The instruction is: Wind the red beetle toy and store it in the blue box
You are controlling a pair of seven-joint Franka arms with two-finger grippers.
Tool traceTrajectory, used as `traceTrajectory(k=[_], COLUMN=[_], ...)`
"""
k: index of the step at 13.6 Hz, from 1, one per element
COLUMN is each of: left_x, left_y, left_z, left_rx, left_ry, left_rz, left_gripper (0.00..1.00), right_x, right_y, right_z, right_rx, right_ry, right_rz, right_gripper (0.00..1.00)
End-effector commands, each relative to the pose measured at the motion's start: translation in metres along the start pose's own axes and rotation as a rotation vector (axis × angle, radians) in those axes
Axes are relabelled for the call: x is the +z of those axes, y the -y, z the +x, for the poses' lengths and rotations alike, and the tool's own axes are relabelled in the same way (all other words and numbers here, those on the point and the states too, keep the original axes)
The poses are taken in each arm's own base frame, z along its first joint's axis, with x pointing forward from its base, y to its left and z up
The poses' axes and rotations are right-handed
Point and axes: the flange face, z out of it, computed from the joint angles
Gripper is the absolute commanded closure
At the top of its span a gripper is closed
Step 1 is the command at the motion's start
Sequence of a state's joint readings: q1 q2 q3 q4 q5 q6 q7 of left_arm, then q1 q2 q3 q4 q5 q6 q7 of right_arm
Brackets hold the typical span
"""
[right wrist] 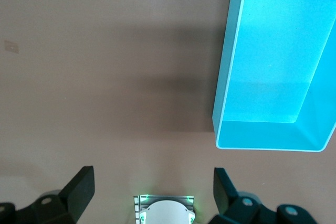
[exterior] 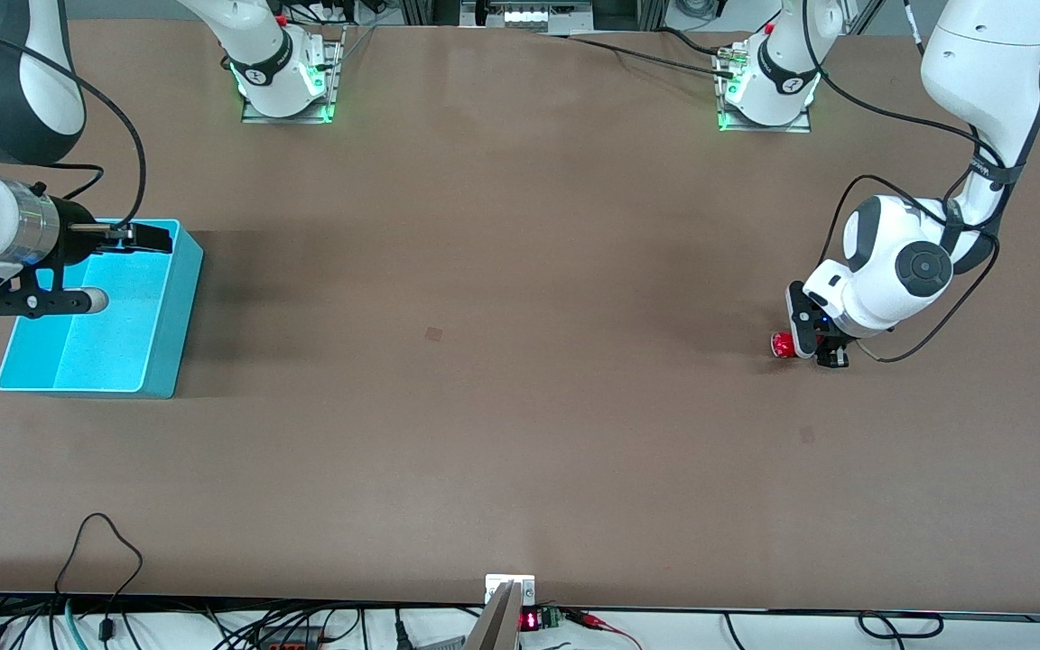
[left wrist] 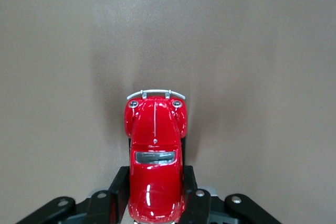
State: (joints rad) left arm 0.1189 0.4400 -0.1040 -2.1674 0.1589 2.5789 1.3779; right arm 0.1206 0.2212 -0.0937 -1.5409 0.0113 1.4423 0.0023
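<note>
Two risks, as a guess: the car point(left wrist: 155, 156) rolls free or skews if the grip is off-centre, spoiling the wind-up. Left pincer point(left wrist: 155, 195) clenched on its rear flanks; car on the table, well apart from the box point(exterior: 96, 316). Right pincer point(right wrist: 152, 190) released, empty, waiting above the box

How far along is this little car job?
Early on. The left tool grips the tiny glossy red toy car on the brown table; whether it has been wound can't be seen. The bright blue plastic bin is empty, the open right tool waiting above it.
</note>
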Motion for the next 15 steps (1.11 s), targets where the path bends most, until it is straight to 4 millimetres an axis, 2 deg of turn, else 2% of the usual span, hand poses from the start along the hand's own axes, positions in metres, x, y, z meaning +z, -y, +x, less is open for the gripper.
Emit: traceTrajectory(k=[1, 3, 5, 7, 13, 15], left_x=[0.006, 0.008, 0.013, 0.015, 0.018, 0.021], left_y=[-0.006, -0.007, -0.007, -0.008, -0.011, -0.013], left_z=[-0.001, -0.003, -0.026, -0.032, -0.087, -0.098], left_rx=[0.011, 0.026, 0.041, 0.060, 0.020, 0.003], left_ry=[-0.008, -0.007, -0.010, -0.008, -0.010, -0.012], left_rz=[-0.018, -0.024, -0.032, -0.056, -0.084, -0.094], left_gripper=[0.64, 0.64, 0.66, 0.68, 0.68, 0.67], right_x=[-0.004, -0.004, -0.004, -0.004, -0.004, -0.004], right_y=[-0.001, -0.001, -0.001, -0.001, -0.001, 0.000], right_z=[-0.003, -0.003, -0.003, -0.003, -0.003, -0.003], right_rx=[-0.006, -0.006, -0.006, -0.006, -0.006, -0.008], right_ry=[0.004, 0.004, 0.004, 0.004, 0.004, 0.004], right_rz=[0.012, 0.012, 0.012, 0.010, 0.012, 0.011], right_gripper=[0.00, 0.00, 0.00, 0.00, 0.00, 0.00])
